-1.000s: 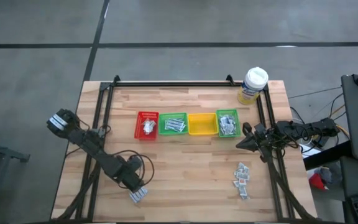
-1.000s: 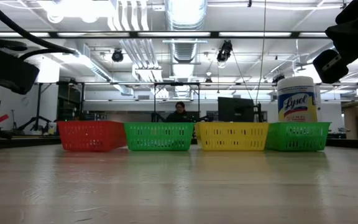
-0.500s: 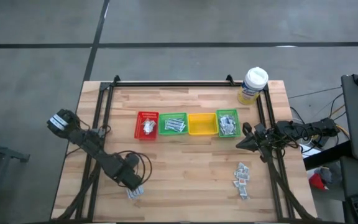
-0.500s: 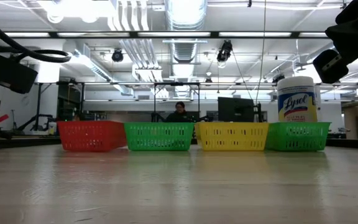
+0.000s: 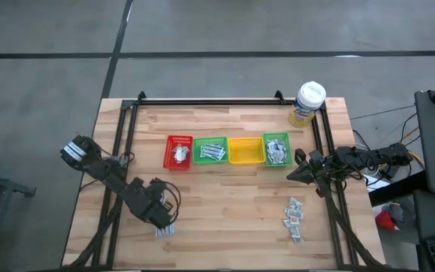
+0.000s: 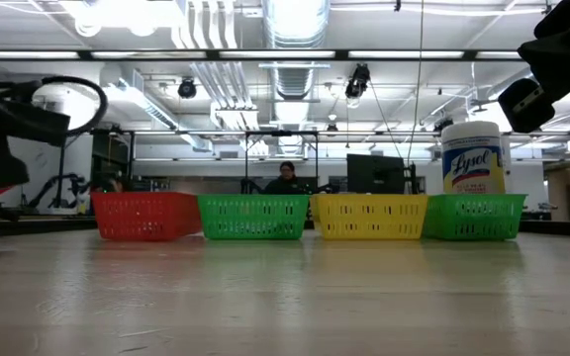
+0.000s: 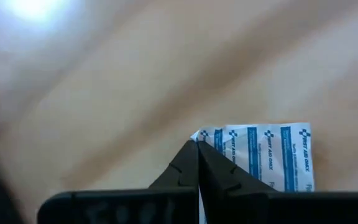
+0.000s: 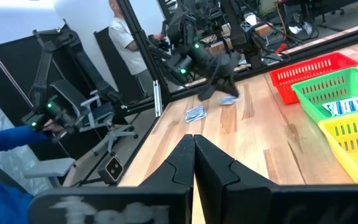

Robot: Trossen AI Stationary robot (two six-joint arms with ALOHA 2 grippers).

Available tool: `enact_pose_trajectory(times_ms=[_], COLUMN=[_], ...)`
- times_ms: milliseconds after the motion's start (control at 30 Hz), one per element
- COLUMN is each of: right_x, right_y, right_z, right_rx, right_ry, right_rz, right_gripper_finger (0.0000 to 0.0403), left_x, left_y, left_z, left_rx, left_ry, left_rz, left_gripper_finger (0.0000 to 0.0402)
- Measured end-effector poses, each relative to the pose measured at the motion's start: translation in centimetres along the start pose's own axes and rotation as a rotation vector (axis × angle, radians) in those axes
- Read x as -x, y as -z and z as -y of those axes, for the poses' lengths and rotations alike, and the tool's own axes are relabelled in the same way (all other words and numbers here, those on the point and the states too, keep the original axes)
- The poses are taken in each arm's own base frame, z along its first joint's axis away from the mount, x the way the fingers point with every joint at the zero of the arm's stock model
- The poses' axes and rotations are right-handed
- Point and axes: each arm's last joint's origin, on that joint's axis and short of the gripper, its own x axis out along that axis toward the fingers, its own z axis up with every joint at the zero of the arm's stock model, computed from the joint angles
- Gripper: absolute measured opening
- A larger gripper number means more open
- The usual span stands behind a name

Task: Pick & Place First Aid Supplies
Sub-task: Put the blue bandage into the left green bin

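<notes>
High view: I see the left claw (image 5: pixel 165 224) low over the counter (image 5: pixel 225 208), near its front left, right at a small heap of sachets (image 5: pixel 165 230). The right claw (image 5: pixel 293 177) waits near the counter's right side, just beside the right-hand green bin (image 5: pixel 276 149). A second group of sachets (image 5: pixel 294 215) lies on the counter in front of it. A red bin (image 5: pixel 179 151), a green bin (image 5: pixel 211 150) and a yellow bin (image 5: pixel 245 150) complete the row; the red and both green bins hold sachets. A white-lidded yellow tub (image 5: pixel 307 103) stands at the far right corner.

Low view: the tub's (image 6: pixel 473 156) label reads "Lysol".

Left wrist view: the left claw (image 7: pixel 197 149) is clenched, tips pressed together at the corner of a white-blue sachet (image 7: pixel 272 155) printed "FIRST AID ONLY". I cannot tell whether the sachet is pinched.

Right wrist view: the right claw (image 8: pixel 192 143) is clenched on nothing. A person (image 8: pixel 124 40) stands beyond the counter.
</notes>
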Motion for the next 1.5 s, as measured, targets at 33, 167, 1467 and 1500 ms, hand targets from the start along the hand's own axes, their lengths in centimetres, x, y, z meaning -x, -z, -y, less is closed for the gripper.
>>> enact_pose_trajectory(times_ms=[33, 167, 1467, 1500], right_x=[0.0, 0.0, 0.0, 0.0], right_y=[0.0, 0.0, 0.2, 0.2], right_z=[0.0, 0.0, 0.1, 0.1], right_rx=[0.000, 0.000, -0.001, -0.001], right_ry=[0.000, 0.000, 0.003, 0.003], right_rz=[0.000, -0.001, -0.007, -0.007], right_gripper_finger=[0.0008, 0.0008, 0.0008, 0.0008], left_x=[0.0, 0.7, 9.3, 9.5], left_y=[-0.1, -0.4, -4.4, -4.5], left_z=[-0.4, -1.0, 1.3, 1.3], left_rx=[0.011, 0.036, 0.026, 0.045], left_ry=[-0.026, -0.035, 0.540, 0.540], left_rz=[0.013, 0.049, 0.786, 0.814], left_gripper_finger=[0.0000, 0.0000, 0.0000, 0.0000])
